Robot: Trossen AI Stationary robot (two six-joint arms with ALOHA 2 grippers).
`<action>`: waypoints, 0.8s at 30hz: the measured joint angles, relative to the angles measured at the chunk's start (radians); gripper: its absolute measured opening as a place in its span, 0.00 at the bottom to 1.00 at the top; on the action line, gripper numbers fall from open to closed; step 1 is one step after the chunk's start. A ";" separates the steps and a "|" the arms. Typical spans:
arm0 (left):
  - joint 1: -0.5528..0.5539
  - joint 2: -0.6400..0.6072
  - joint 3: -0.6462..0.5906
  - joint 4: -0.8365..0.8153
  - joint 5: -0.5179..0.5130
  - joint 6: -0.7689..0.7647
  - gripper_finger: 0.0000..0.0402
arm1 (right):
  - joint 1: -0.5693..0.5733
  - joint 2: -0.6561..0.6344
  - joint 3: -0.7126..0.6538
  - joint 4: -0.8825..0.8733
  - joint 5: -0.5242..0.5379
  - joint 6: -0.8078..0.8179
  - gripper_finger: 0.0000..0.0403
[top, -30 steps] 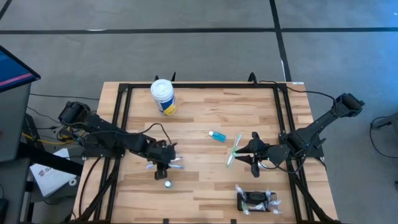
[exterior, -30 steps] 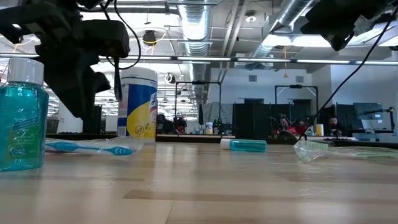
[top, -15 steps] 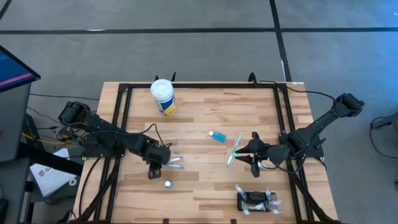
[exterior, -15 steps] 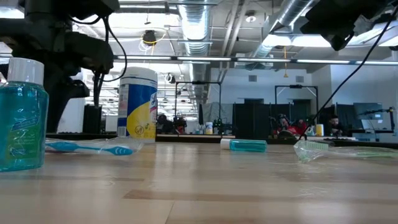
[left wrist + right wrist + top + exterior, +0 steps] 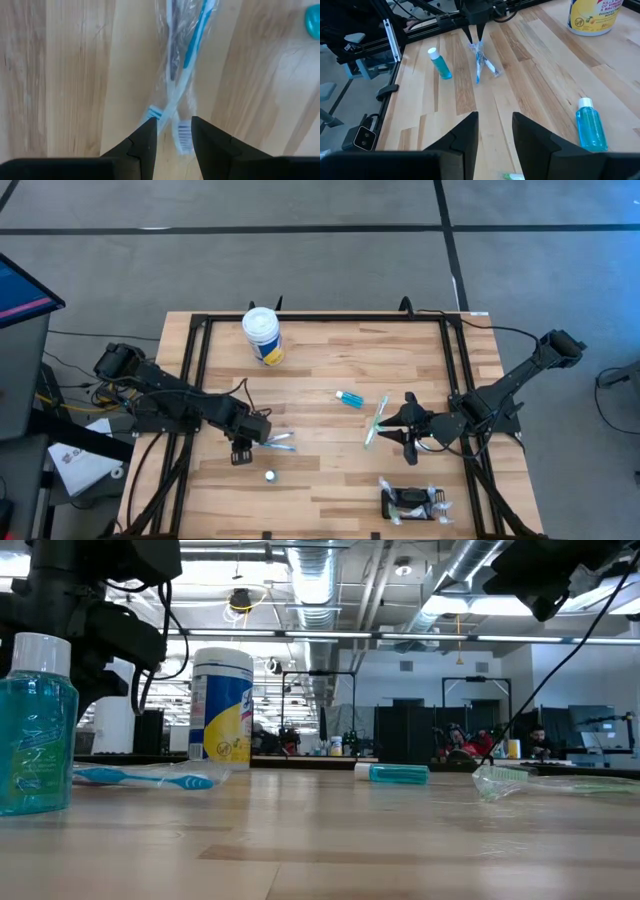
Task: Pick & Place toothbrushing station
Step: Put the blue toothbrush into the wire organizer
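Much bare wood across the middle and far half of the table (image 5: pixel 320 365), boxed in by a black frame (image 5: pixel 195 370) close to its edges, with grey floor all round and, in the low view, a long hall with ceiling ducts behind. Left gripper (image 5: pixel 241 454) low over the near-left part, fingers slightly parted and empty, tips down at the end of a clear packet of blue toothbrushes (image 5: pixel 278 444); cannot tell whether touching. Right gripper (image 5: pixel 400 426) at mid-right, part open and empty, facing a wrapped green toothbrush (image 5: pixel 376 422). Yellow-and-blue tub (image 5: pixel 262 336) upright near the far edge. Toothbrushing station (image 5: pixel 410 504) flat by the near edge, right of centre, apart from both grippers. Teal bottle (image 5: pixel 270 476) upright just beside the toothbrush packet; smaller blue bottle (image 5: pixel 350 399) lying near the centre.
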 joint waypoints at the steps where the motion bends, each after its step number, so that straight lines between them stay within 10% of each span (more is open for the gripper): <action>1: 0.000 0.000 0.000 -0.003 0.000 0.000 0.29 | 0.000 0.000 0.000 0.000 0.000 0.000 0.27; 24: -0.002 0.000 0.000 -0.094 -0.009 -0.002 0.29 | -0.001 0.000 0.000 0.000 0.000 0.000 0.27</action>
